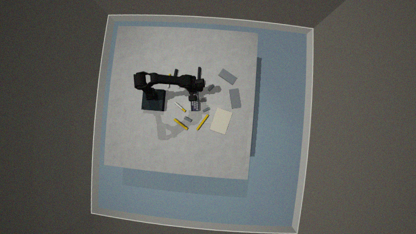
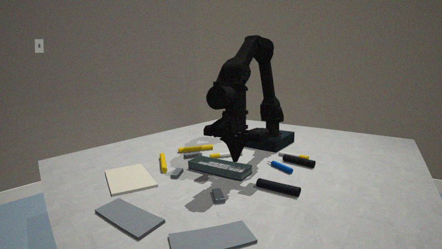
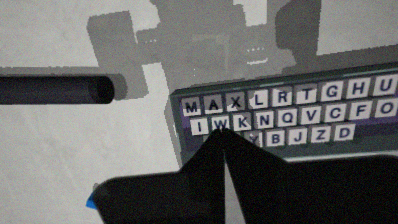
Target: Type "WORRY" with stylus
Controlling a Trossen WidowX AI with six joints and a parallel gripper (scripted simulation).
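Note:
The keyboard [image 1: 193,109] [image 2: 216,172] [image 3: 375,142] lies in the middle of the desk with its letter keys facing up. My gripper [image 2: 235,160] [image 3: 221,134] is shut with nothing between its fingers and points down at the keyboard. In the wrist view its tips overlap the lower edge of the W key [image 3: 220,123]; contact cannot be told. The O key [image 3: 386,107] and R key [image 3: 282,97] show clearly, the Y key [image 3: 255,139] only partly. A blue stick with thin prongs [image 2: 281,167] [image 3: 91,202], seemingly the stylus, lies on the desk beside the keyboard; the arm hides it from above.
Black cylinders [image 2: 299,160] [image 2: 278,187] lie near the blue stick. Yellow rods [image 1: 181,124] [image 1: 203,122], a white-and-yellow rod [image 1: 180,106] and small grey blocks [image 1: 188,119] [image 1: 206,109] lie around the keyboard. Grey plates [image 1: 228,76] [image 1: 235,98] and a cream pad [image 1: 221,120] lie farther out.

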